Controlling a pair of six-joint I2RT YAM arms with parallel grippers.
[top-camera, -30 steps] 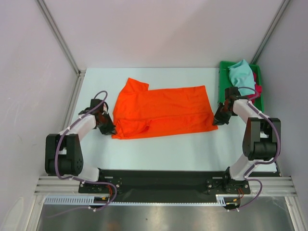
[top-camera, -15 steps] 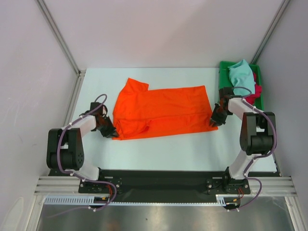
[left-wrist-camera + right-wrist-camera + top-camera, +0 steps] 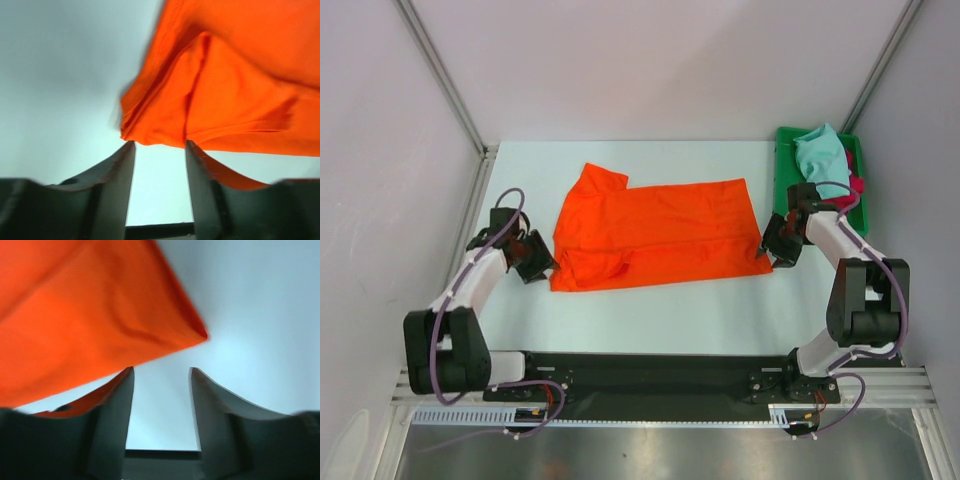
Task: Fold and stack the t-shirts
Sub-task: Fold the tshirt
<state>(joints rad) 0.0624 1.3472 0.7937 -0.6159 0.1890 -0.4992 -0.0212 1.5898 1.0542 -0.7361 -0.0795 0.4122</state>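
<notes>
From above, we see the orange t-shirt point(image 3: 660, 232) spread flat across the middle of the table point(image 3: 650, 320), with one sleeve at the far left and another tucked under at the near-left corner. The teal t-shirt point(image 3: 820, 155) and the red t-shirt point(image 3: 857, 187) are bundled in the green tray point(image 3: 782, 160) at the far right. The left gripper point(image 3: 542, 266) sits at the shirt's near-left corner and the right gripper point(image 3: 778, 250) at its near-right corner. The right arm passes close to the tray, so we judge that a wide swing could drag the teal cloth out. In the left wrist view, the left gripper point(image 3: 160, 146) has its fingers spread with nothing between them, and the bunched orange edge point(image 3: 235, 100) lies just beyond the tips. Several layers are stacked there, so a shallow bite could catch only the top layer and let the tucked sleeve spill as it lifts. In the right wrist view, the right gripper point(image 3: 161, 371) is also spread and empty. The shirt's pointed corner point(image 3: 90, 330) lies beyond the gap and towards the right finger, so closing here could miss the hem or only nip its tip. If one side grips and the other slips, we expect the fold to come out skewed.
</notes>
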